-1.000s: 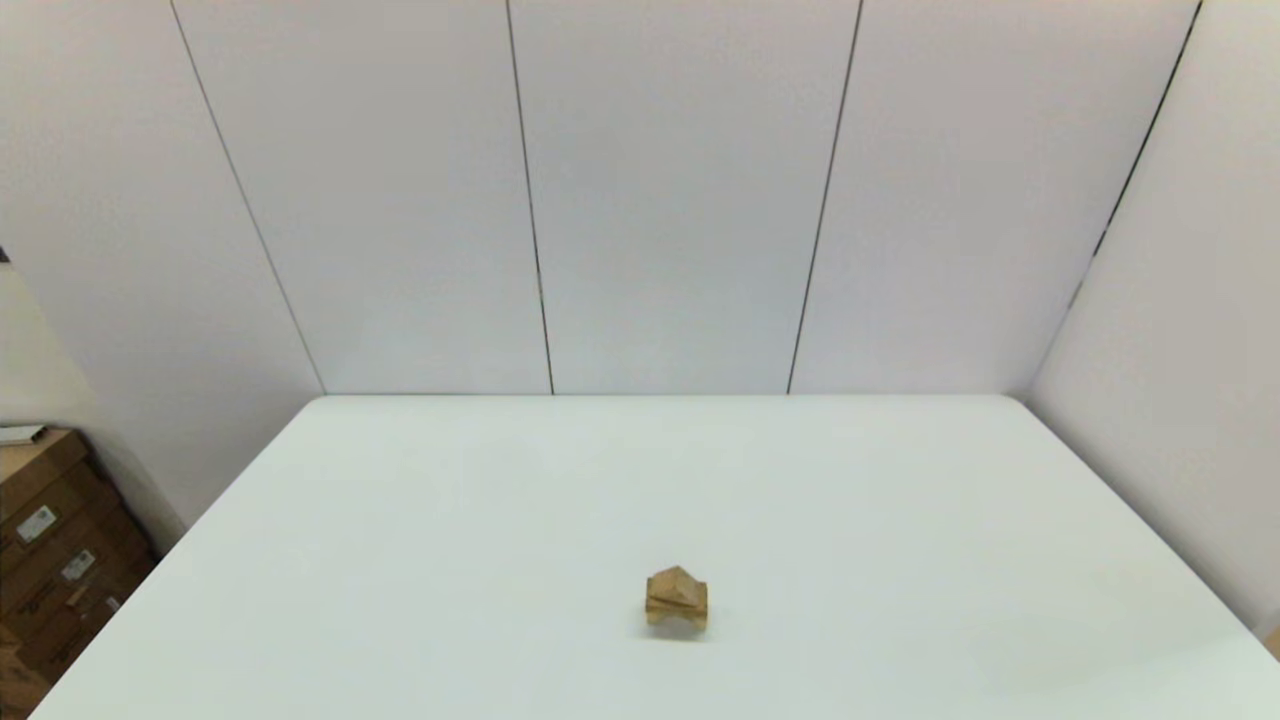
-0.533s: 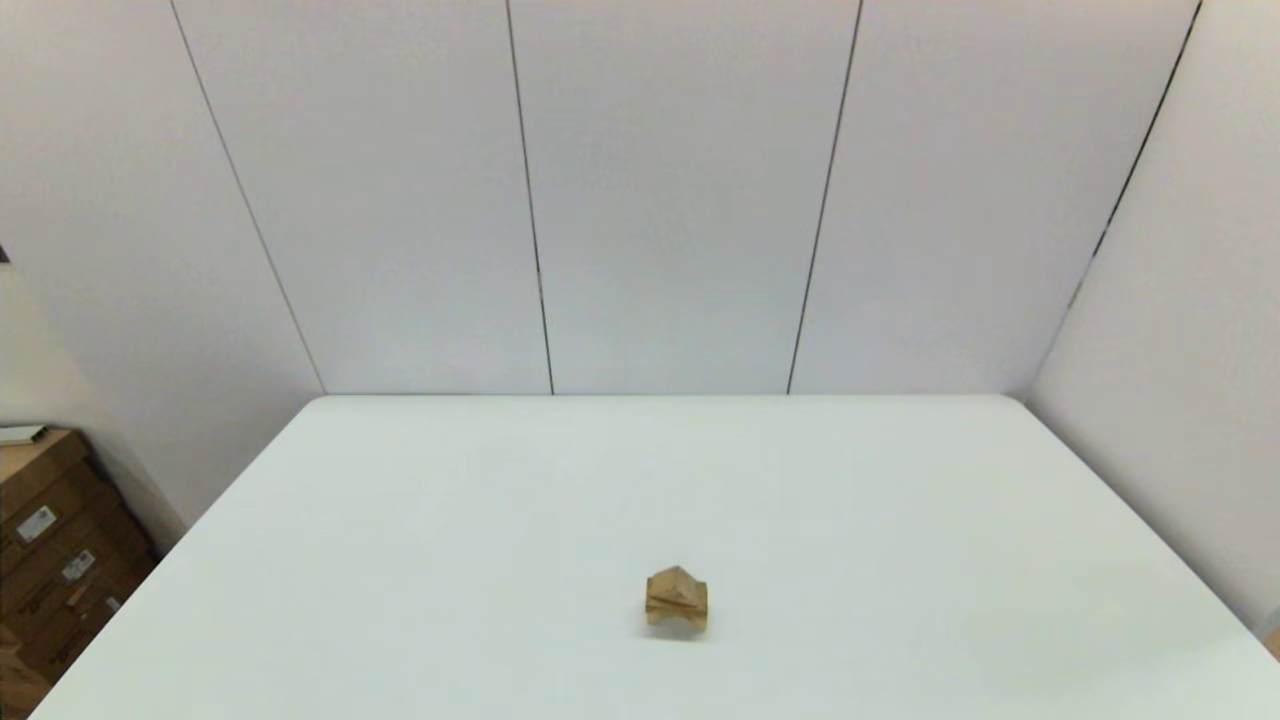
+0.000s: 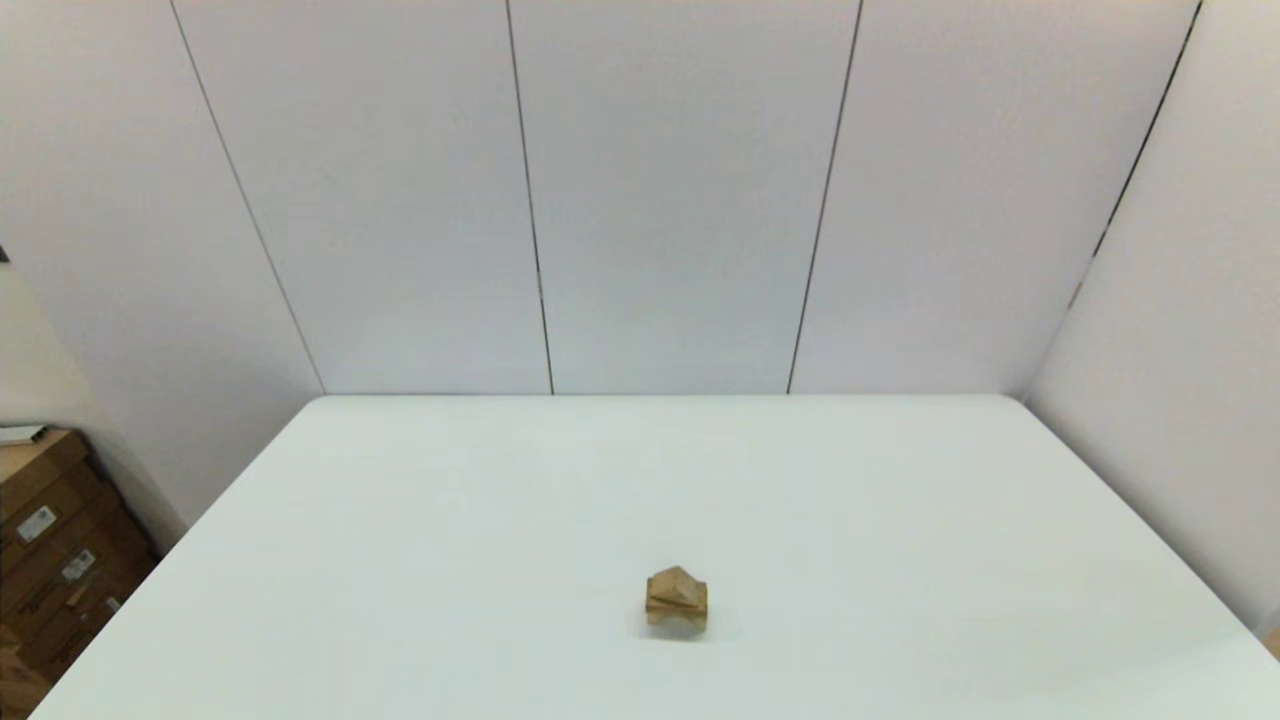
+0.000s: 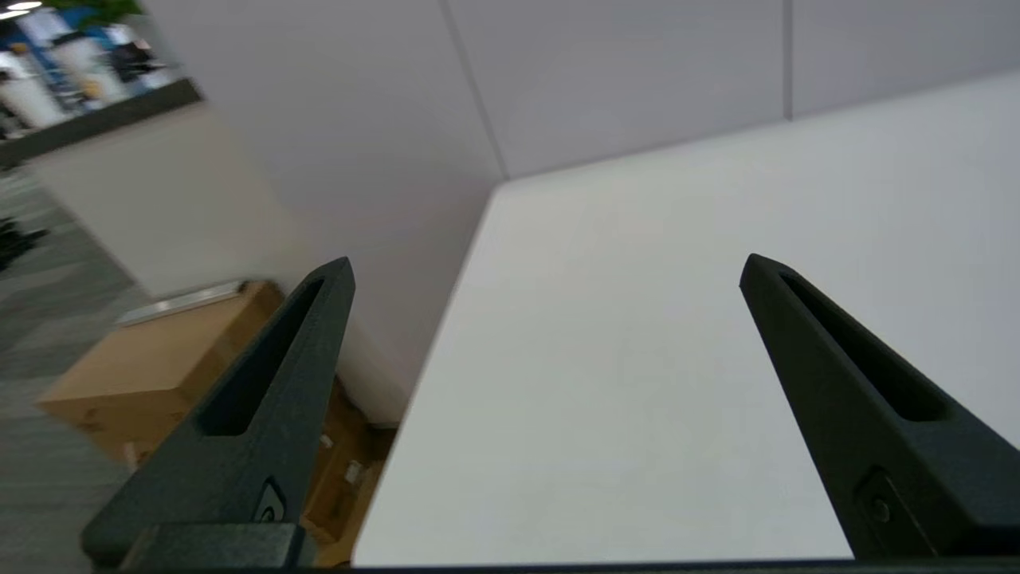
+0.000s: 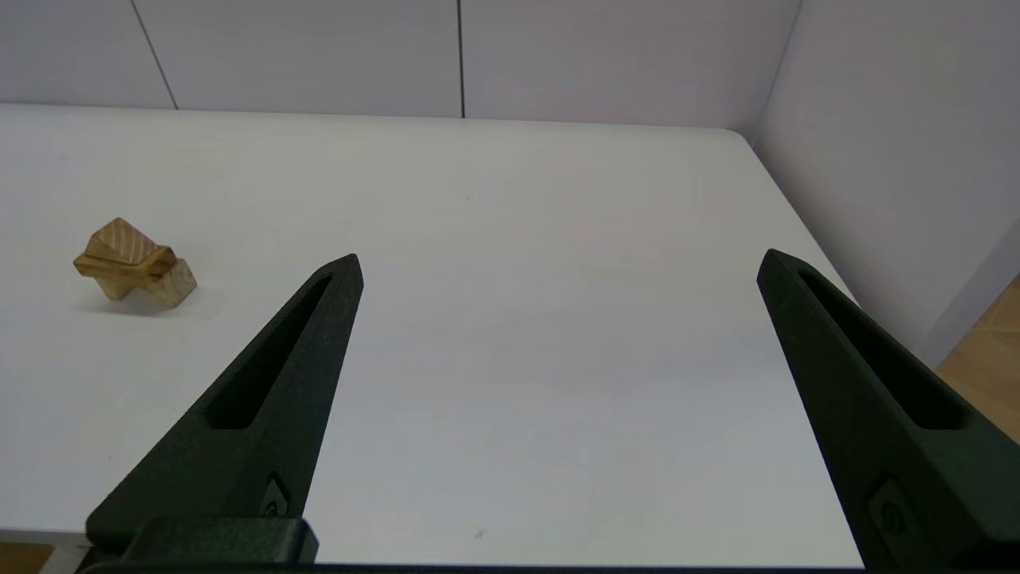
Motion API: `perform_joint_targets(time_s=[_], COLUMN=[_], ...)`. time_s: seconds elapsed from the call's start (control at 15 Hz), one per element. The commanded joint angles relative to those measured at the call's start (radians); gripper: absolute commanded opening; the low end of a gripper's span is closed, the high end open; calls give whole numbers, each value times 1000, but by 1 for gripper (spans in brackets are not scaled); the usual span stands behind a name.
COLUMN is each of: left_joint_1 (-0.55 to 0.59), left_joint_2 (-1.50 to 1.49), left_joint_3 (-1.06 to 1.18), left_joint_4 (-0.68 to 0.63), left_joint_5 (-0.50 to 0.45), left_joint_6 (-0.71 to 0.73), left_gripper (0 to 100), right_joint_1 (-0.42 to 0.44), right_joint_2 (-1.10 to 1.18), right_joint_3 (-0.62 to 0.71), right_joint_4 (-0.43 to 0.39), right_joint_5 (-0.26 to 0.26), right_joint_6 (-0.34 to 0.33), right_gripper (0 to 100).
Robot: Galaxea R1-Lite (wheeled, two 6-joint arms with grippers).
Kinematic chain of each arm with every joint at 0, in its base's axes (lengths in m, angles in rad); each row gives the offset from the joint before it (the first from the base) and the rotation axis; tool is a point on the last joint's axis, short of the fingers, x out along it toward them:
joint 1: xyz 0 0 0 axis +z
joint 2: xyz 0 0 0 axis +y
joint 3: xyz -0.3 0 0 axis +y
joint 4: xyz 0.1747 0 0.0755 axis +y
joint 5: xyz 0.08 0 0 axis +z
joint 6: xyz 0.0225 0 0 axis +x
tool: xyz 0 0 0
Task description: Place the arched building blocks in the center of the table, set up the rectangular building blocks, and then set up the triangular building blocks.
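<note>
Table (image 3: 420,560): plain white, no pattern. My three blocks are all wood tones: arched block (image 3: 677,617) light tan; rectangular slab (image 3: 676,600) a bit darker tan-brown; triangular block (image 3: 677,582) light wood w/ visible grain stripes on its sloped face in my right wrist view. My left gripper (image 4: 546,271) & right gripper (image 5: 558,267): fingers matte black, slightly speckled. Wall panels (image 3: 670,190) pale grey-white w/ thin dark seams. Cardboard boxes (image 3: 50,560) brown w/ small white labels.
</note>
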Motion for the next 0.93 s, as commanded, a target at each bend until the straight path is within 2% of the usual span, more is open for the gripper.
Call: perform_joint_targets(time_s=[0.07, 0.27, 0.6, 0.93], left_joint_1=[0, 0, 0, 0], left_joint_2=[0, 0, 0, 0], left_joint_3=[89, 146, 182, 186], left_joint_4=[-40, -109, -115, -117], left_joint_5=[-41, -63, -211, -207], left_joint_6=[4, -7, -80, -137], left_gripper=[100, 100, 100, 100], right_joint_1=[0, 0, 0, 0], right_joint_2=[0, 0, 0, 0], right_joint_3=[0, 0, 0, 0], right_joint_4=[0, 0, 0, 0], right_joint_5=[0, 0, 0, 0], right_joint_6=[-1, -1, -1, -1], right_gripper=[100, 100, 100, 100])
